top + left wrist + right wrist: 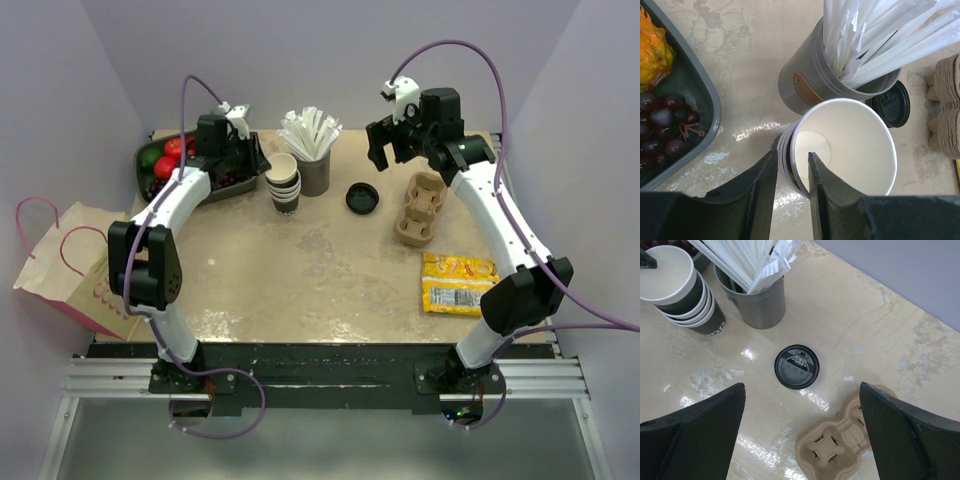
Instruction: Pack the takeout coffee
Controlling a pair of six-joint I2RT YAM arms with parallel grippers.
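Observation:
No lidded dark-brown cup shows in any view. A round black lid (362, 197) lies alone and flat on the table, and it also shows in the right wrist view (796, 366). A stack of lidless white-rimmed dark cups (284, 190) stands beside the grey straw holder (313, 170). My left gripper (792, 157) straddles the top cup's wall (850, 140), one finger inside and one outside, nearly closed on it. My right gripper (802, 385) is wide open and empty, above the lid and the cardboard cup carrier (840, 445).
A grey tray (145, 175) of fruit sits at the back left. A pink-handled paper bag (70, 265) lies off the table's left edge. A yellow snack packet (458, 283) lies at the front right. The cup carrier (422, 208) is right of the lid.

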